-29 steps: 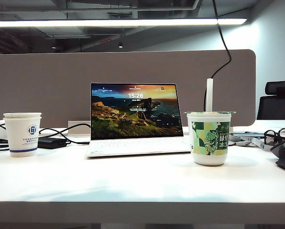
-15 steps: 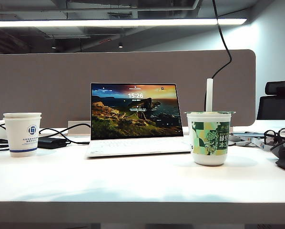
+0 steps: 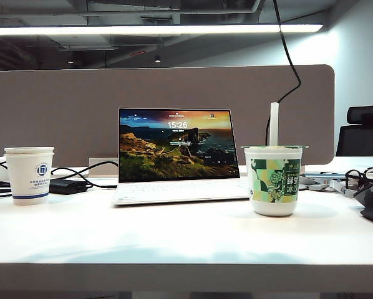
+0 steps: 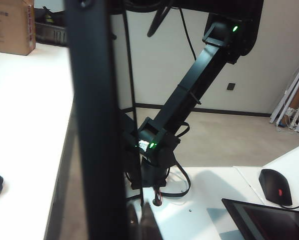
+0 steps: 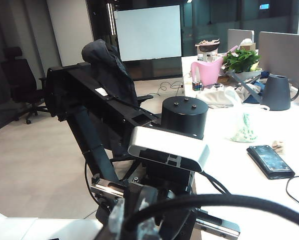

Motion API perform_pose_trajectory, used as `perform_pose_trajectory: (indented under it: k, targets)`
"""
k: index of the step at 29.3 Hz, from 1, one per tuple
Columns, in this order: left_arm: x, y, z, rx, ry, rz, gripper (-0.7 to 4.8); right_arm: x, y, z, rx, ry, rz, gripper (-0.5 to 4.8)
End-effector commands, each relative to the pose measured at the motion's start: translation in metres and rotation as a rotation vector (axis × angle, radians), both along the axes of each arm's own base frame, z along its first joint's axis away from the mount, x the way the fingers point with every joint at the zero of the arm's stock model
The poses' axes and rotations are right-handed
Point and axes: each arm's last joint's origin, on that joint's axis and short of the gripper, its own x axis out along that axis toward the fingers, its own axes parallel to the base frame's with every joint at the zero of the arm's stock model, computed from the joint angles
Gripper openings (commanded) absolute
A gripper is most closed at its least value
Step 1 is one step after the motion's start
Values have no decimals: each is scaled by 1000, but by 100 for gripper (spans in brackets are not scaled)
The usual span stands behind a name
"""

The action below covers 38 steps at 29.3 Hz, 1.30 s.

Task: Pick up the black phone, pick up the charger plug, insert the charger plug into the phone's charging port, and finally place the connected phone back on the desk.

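What may be a black phone [image 4: 97, 125] covers part of the left wrist view as a tall glossy dark slab right in front of the lens. My left gripper [image 4: 132, 227] is shut on its lower end, with one dark finger [image 4: 145, 225] showing beside it. The charging port is not visible. In the right wrist view my right gripper [image 5: 134, 222] is shut, and a thin black cable [image 5: 229, 200] runs out from between its clear pads. The charger plug itself is hidden between them. Neither gripper appears in the exterior view, where the cable [image 3: 290, 59] hangs above the desk [image 3: 186, 243].
On the desk stand an open laptop [image 3: 174, 156], a paper cup [image 3: 29, 174], a green drink cup with a straw [image 3: 273, 180], a power brick [image 3: 67, 185] and glasses [image 3: 361, 177]. A camera bar [image 5: 168, 147] sits close behind my right gripper. A mouse [image 4: 275, 186] lies on the white top.
The upper part of the hanging cable has swung slightly to the left in the exterior view. Everything on the desk stays where it was.
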Motion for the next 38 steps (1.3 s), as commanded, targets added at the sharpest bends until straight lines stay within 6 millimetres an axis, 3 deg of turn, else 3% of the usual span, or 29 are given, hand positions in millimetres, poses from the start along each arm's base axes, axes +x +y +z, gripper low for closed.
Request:
perform_pose_trajectory:
  k: [1,38]
  targets:
    - [-1,0,7,-31,-39,-5,-7,0,0,2,6,2,3,-5]
    - [0,0,7,-28,-43,39,-7,3,10,-5,-18,22,26,-5]
